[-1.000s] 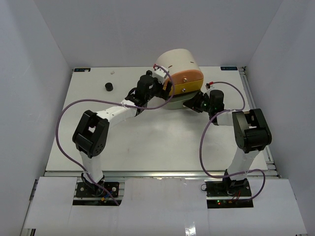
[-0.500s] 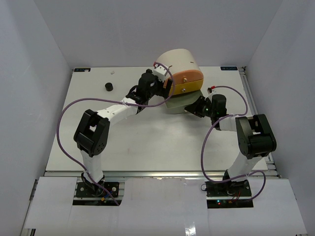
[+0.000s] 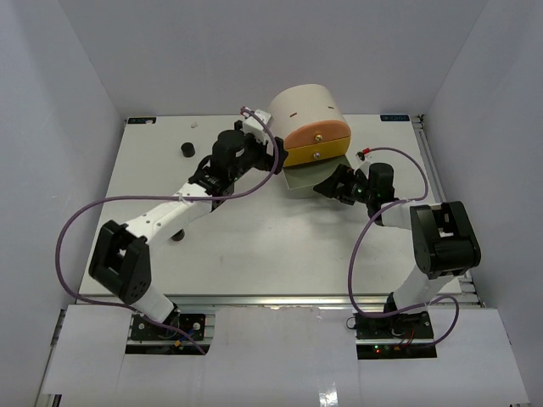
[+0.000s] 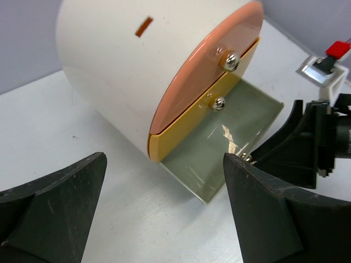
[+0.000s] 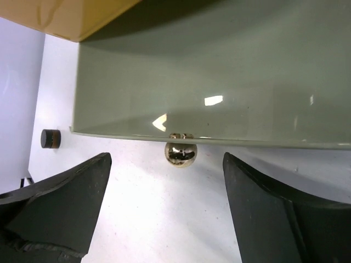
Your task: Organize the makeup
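The cream cylindrical box [image 3: 307, 106] sits toward the far edge of the table [image 3: 254, 246], right of centre, with its grey-green drawer [image 3: 304, 180] drawn out toward the near edge beneath the shut orange drawer [image 3: 318, 132] and yellow drawer [image 3: 318, 152]. The right end effector [image 5: 166, 159] is spread wide with the drawer's metal knob [image 5: 180, 153] between its fingers, neither finger touching it. The left end effector [image 4: 164, 159] is likewise spread and holds nothing, hovering beside the box's left flank. The only makeup in view is two small black jars [image 3: 187, 149], one toward the far-left corner and one nearer, beside the left forearm, both well apart from the box. What shows of the drawer's floor is bare. The step in hand looks like readying this drawer. If more opening is wanted, the right fingers should close squarely on the knob and pull straight toward the near edge, while the left end effector steadies the box, which would likely slide on this surface. Otherwise the left arm is the nearer one to fetch the jars. The table is smooth, white and slightly glossy. Plain pale walls [image 3: 85, 85] close in the left, far and right sides, and purple cables [image 3: 356, 246] loop loosely over the table.
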You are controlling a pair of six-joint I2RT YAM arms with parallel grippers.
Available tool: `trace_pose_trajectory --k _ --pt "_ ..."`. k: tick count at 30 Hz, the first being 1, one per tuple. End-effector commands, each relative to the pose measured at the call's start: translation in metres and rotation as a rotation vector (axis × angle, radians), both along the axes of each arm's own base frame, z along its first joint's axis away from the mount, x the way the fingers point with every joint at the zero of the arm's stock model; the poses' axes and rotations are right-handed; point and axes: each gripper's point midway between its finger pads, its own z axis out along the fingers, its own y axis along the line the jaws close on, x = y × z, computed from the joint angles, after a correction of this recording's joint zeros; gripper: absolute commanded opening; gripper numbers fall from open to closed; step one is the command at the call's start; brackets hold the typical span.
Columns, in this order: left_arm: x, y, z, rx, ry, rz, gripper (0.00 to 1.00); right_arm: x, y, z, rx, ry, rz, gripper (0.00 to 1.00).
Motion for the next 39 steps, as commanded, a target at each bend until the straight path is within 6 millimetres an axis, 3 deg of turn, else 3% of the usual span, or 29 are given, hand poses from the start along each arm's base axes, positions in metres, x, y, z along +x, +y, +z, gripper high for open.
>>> trace_pose_trajectory --k 1,6,10,13,15,17,20,22,23,26,31,33,34,35,39 --pt "-0.02 0.038 0.046 -0.076 -0.043 0.051 0.98 0.002 -0.009 0.035 -0.011 -0.111 0.05 0.9" --pt "0.006 0.124 0.006 -0.156 0.146 0.233 0.98 -0.014 -0.023 0.054 -0.109 -0.181 0.139 0.9" --pt "0.027 0.18 -0.039 -0.195 0.309 0.411 0.98 -0.04 -0.022 0.087 -0.225 -0.352 0.337 0.9" --pt "0.054 0.212 -0.072 -0.208 0.4 0.503 0.98 -0.047 -0.026 0.128 -0.366 -0.568 0.433 0.9" --pt "0.07 0.226 -0.077 -0.212 0.416 0.555 0.98 -0.051 -0.03 0.141 -0.465 -0.673 0.451 0.9" --pt "0.088 0.244 -0.095 -0.186 0.444 0.619 0.98 -0.055 -0.038 0.154 -0.528 -0.773 0.396 0.9" --pt "0.106 0.264 -0.122 -0.127 0.482 0.688 0.98 -0.086 -0.022 0.143 -0.431 -0.806 0.538 0.9" --pt "0.125 0.279 -0.123 -0.09 0.46 0.742 0.98 -0.109 -0.006 0.145 -0.298 -0.818 0.676 0.88" --pt "0.129 0.283 -0.135 -0.063 0.479 0.751 0.98 -0.112 -0.004 0.146 -0.282 -0.818 0.69 0.87" --pt "0.148 0.295 -0.16 0.001 0.506 0.785 0.98 -0.109 -0.006 0.148 -0.306 -0.828 0.679 0.86" --pt "0.181 0.307 -0.173 0.04 0.497 0.805 0.98 -0.107 -0.009 0.146 -0.344 -0.831 0.665 0.85" --pt "0.189 0.306 -0.189 0.051 0.516 0.801 0.98 -0.107 -0.01 0.146 -0.348 -0.831 0.662 0.86" --pt "0.193 0.306 -0.183 0.045 0.503 0.799 0.98 -0.106 -0.01 0.146 -0.348 -0.832 0.661 0.86" --pt "0.198 0.306 -0.193 0.053 0.513 0.795 0.98 -0.105 -0.01 0.146 -0.349 -0.83 0.66 0.86" --pt "0.212 0.304 -0.196 0.048 0.502 0.784 0.93 -0.105 -0.011 0.144 -0.352 -0.826 0.659 0.86"
